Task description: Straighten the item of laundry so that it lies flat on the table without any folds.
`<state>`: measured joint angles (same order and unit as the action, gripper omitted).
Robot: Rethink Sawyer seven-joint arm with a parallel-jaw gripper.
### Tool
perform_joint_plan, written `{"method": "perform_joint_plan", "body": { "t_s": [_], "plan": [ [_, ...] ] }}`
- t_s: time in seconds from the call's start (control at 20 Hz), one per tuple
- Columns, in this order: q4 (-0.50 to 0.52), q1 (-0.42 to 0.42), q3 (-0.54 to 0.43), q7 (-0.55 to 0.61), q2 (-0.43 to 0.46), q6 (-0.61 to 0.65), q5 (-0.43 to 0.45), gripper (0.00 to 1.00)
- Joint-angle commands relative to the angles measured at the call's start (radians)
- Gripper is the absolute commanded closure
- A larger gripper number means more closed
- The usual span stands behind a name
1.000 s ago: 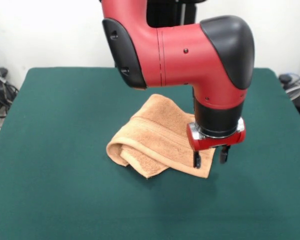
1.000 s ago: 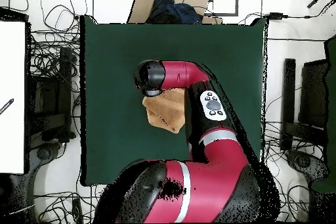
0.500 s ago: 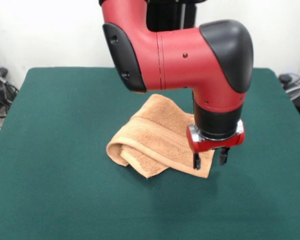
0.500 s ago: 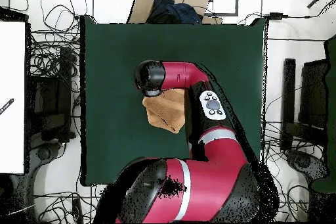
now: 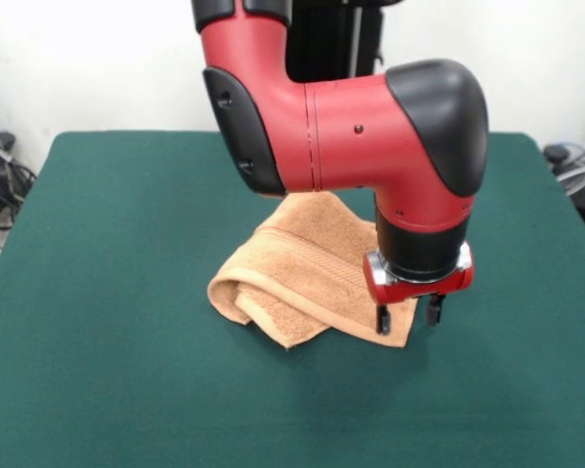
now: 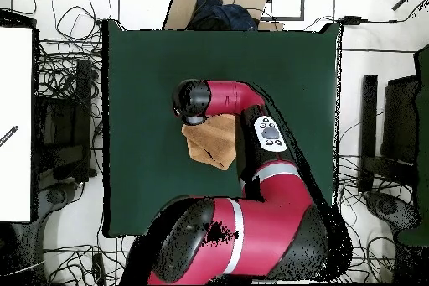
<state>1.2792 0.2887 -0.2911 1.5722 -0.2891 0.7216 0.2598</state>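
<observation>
The item of laundry [image 5: 297,273] is a peach-orange towel lying folded over itself near the middle of the green table [image 5: 107,224], with a rolled fold at its left front. In the overhead view the item of laundry [image 6: 213,143] shows partly under the arm. My gripper [image 5: 408,318] hangs open over the towel's right front corner, one fingertip [image 5: 382,321] in front of the cloth and the other beyond its edge. Nothing is held. The overhead view hides the gripper under the arm's black wrist [image 6: 192,101].
The red arm [image 5: 341,127] reaches across above the towel's far part. Green table surface [image 6: 142,73] stretches wide on every side of the towel. Cables and equipment [image 6: 67,123] lie beyond the table's edges.
The gripper has sunk a little lower toward the towel's right front corner and shifted slightly left. The towel has not moved.
</observation>
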Motion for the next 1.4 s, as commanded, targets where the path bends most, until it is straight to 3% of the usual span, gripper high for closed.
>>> {"method": "perform_joint_plan", "body": {
  "t_s": [0.05,0.65,1.0,1.4],
  "plan": [
    [-0.008,0.000,-0.015,-0.006,0.074,0.010,0.038,0.00],
    [-0.017,-0.010,-0.010,-0.004,0.063,0.031,0.038,0.00],
    [-0.085,-0.013,-0.027,-0.030,0.130,0.034,0.041,0.00],
    [-0.079,-0.003,-0.037,-0.037,0.130,0.021,0.055,0.00]
  ]
}}
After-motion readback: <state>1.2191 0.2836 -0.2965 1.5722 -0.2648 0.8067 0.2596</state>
